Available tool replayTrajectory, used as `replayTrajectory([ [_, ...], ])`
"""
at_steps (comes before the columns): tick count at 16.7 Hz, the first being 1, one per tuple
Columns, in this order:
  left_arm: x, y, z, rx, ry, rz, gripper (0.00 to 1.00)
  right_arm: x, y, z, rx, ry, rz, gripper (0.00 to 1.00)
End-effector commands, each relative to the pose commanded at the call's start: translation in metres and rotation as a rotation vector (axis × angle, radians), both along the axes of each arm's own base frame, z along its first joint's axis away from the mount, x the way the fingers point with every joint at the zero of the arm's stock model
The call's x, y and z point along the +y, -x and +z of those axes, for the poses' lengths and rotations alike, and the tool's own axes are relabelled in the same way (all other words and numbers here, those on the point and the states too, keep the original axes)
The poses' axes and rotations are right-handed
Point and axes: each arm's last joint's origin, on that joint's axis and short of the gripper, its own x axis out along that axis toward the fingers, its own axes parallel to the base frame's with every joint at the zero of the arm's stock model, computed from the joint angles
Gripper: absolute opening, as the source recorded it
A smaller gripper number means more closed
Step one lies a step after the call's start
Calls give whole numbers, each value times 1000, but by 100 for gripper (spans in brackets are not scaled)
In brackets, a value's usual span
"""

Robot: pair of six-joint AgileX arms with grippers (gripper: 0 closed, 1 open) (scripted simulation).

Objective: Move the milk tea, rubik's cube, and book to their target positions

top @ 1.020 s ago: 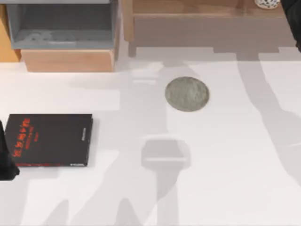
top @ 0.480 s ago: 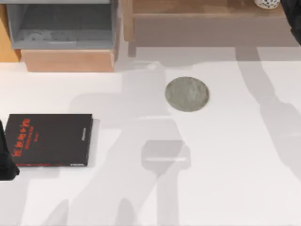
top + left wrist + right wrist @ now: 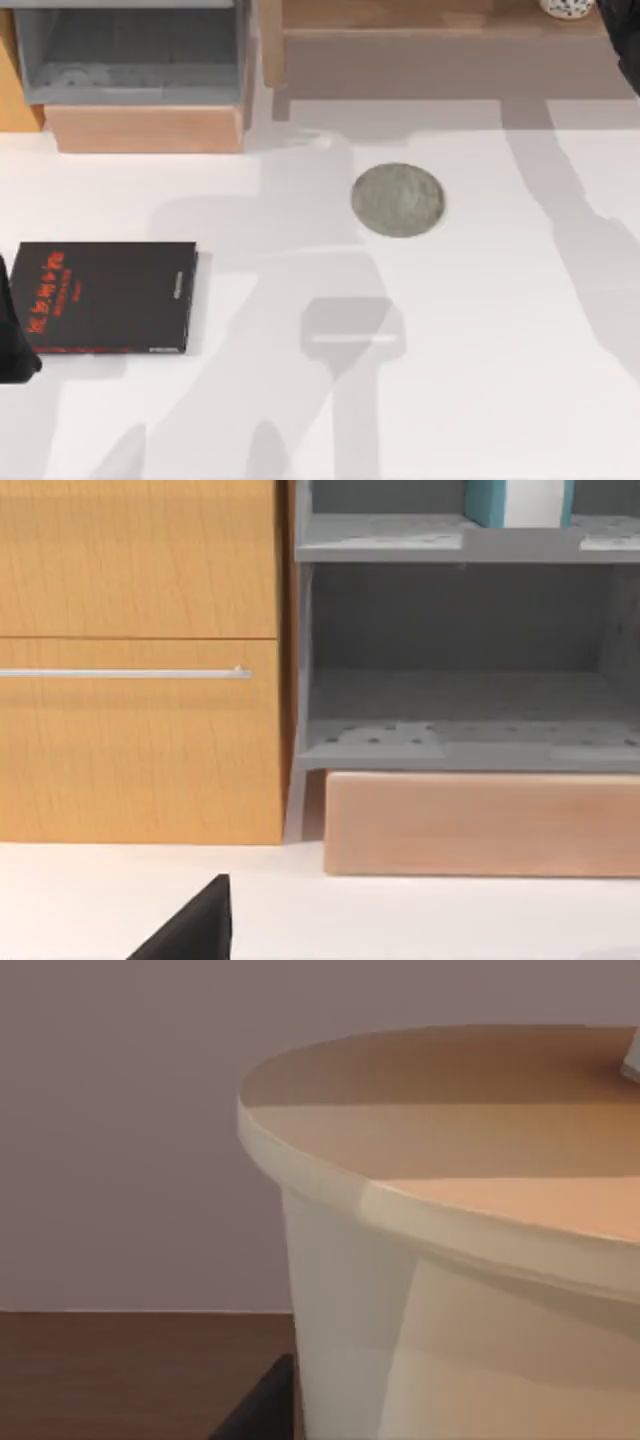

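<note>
My right end effector hangs close against the milk tea (image 3: 440,1230) on the wooden shelf (image 3: 420,15); whether it is open or holding, I cannot tell. I should grasp the cup squarely below the lid, upright, before carrying it to the grey disc (image 3: 397,200).

The white table (image 3: 480,380) carries a flat black book with red lettering (image 3: 105,297) near its left edge and a round grey speckled disc (image 3: 397,200) farther back, right of centre, well apart from the book. At the far left edge stands a wooden cabinet (image 3: 140,128) with grey shelves (image 3: 460,745); a teal-and-white box (image 3: 520,502) stands on the upper shelf.
</note>
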Motion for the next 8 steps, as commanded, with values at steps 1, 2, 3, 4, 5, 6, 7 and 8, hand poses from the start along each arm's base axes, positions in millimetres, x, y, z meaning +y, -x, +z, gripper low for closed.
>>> replayTrajectory([
  [1, 0, 0, 0, 0, 0, 0, 100, 0, 0, 0, 0, 0, 0, 32],
  [2, 0, 0, 0, 0, 0, 0, 100, 0, 0, 0, 0, 0, 0, 25],
  [3, 0, 0, 0, 0, 0, 0, 100, 0, 0, 0, 0, 0, 0, 17],
  [4, 0, 0, 0, 0, 0, 0, 100, 0, 0, 0, 0, 0, 0, 10],
  [5, 0, 0, 0, 0, 0, 0, 100, 0, 0, 0, 0, 0, 0, 2],
  [6, 0, 0, 0, 0, 0, 0, 100, 0, 0, 0, 0, 0, 0, 0],
  [7, 0, 0, 0, 0, 0, 0, 100, 0, 0, 0, 0, 0, 0, 0],
  [8, 0, 0, 0, 0, 0, 0, 100, 0, 0, 0, 0, 0, 0, 0],
])
